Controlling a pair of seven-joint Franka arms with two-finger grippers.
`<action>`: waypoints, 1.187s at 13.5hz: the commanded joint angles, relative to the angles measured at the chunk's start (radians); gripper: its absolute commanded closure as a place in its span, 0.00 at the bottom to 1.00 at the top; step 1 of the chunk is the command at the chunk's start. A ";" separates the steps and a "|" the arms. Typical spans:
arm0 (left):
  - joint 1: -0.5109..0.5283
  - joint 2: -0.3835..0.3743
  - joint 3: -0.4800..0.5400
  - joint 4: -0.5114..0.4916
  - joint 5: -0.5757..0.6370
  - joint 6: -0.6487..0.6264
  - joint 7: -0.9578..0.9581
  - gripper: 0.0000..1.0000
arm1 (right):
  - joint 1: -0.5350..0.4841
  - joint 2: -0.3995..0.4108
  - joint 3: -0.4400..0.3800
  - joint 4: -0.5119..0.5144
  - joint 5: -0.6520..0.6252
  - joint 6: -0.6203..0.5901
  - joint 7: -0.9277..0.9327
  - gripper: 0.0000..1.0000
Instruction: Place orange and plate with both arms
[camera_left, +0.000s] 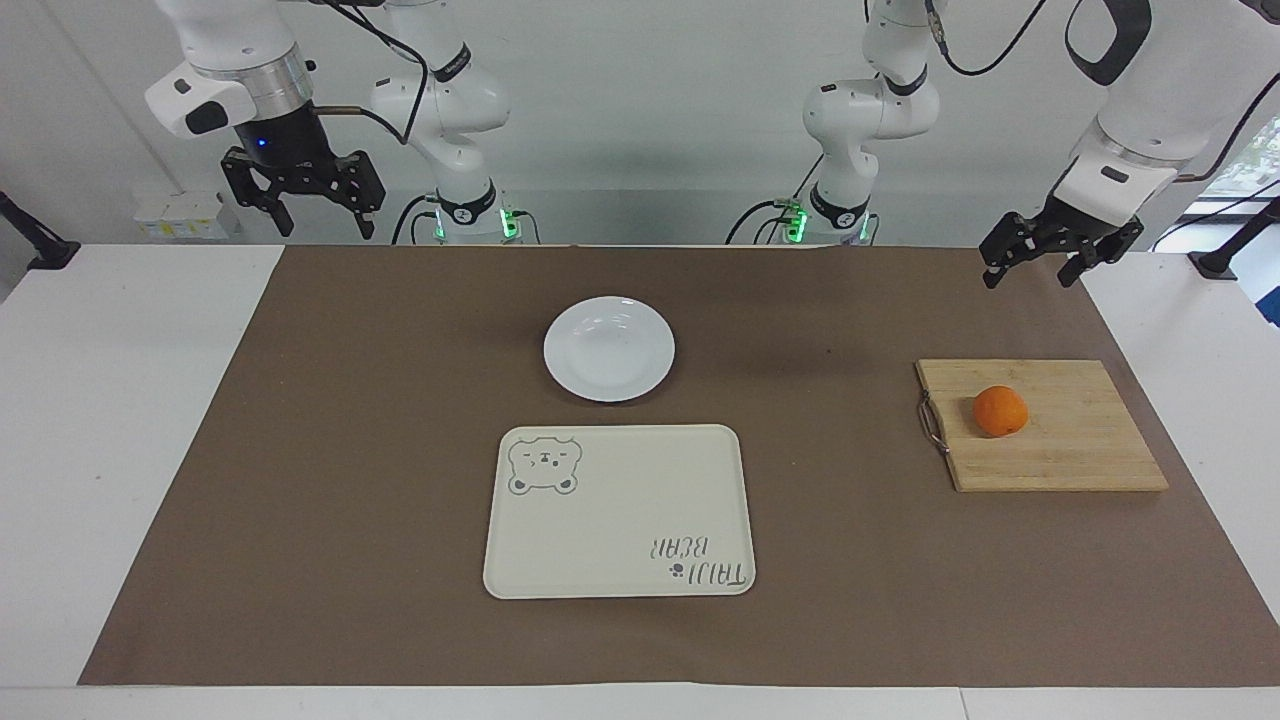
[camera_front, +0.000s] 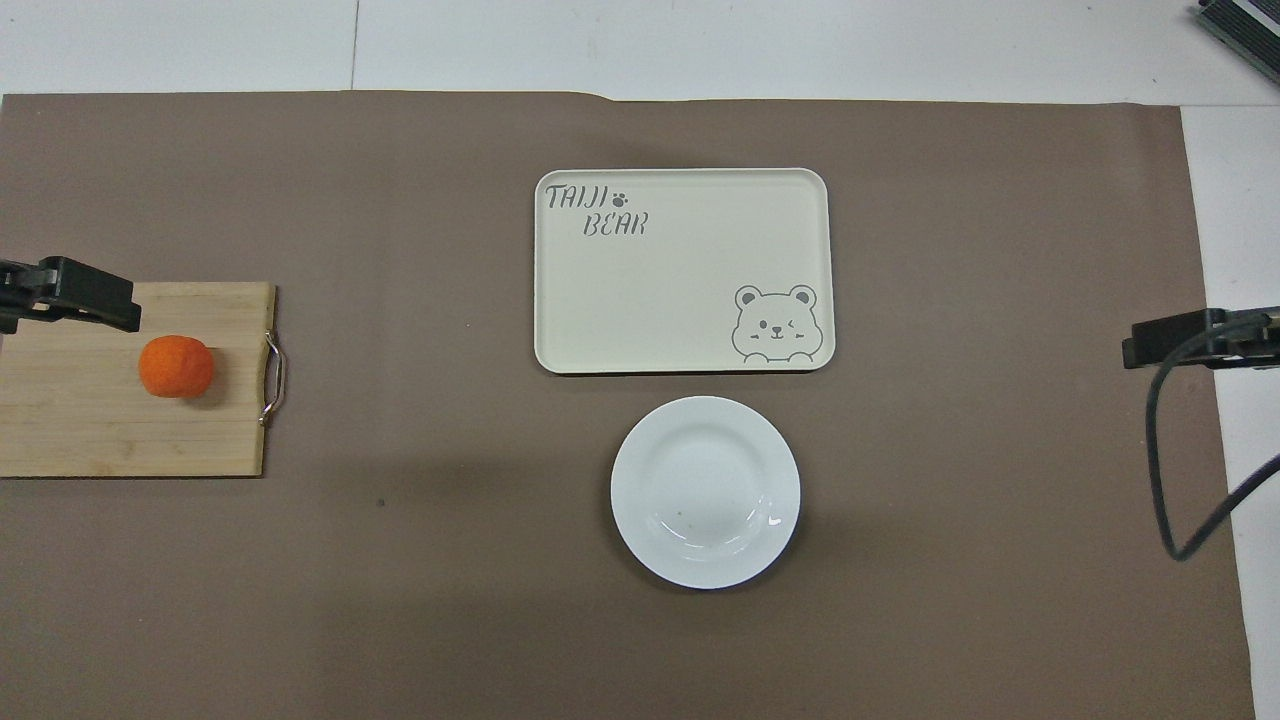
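Observation:
The orange (camera_left: 1000, 411) sits on a bamboo cutting board (camera_left: 1060, 450) toward the left arm's end of the table; it also shows in the overhead view (camera_front: 176, 366). The white plate (camera_left: 609, 349) lies empty on the brown mat at the middle of the table, and shows in the overhead view (camera_front: 705, 491) too. My left gripper (camera_left: 1030, 278) hangs open and empty in the air high above the cutting board; part of it shows in the overhead view (camera_front: 75, 300). My right gripper (camera_left: 325, 228) hangs open and empty, raised at the right arm's end.
A cream rectangular tray with a bear drawing (camera_left: 620, 510) lies empty just farther from the robots than the plate. The cutting board has a metal handle (camera_left: 930, 424) on the side toward the plate. A brown mat (camera_left: 300, 500) covers the table.

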 joint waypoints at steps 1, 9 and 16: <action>0.004 -0.012 0.000 -0.015 -0.008 0.010 0.023 0.00 | -0.008 -0.020 -0.002 -0.017 0.027 -0.006 -0.019 0.00; 0.004 -0.012 0.000 -0.012 -0.008 -0.001 0.009 0.00 | -0.010 -0.035 -0.004 -0.045 0.064 0.005 -0.019 0.00; 0.007 -0.027 0.000 -0.016 -0.008 0.007 0.017 0.00 | -0.010 -0.035 -0.004 -0.045 0.064 0.005 -0.021 0.00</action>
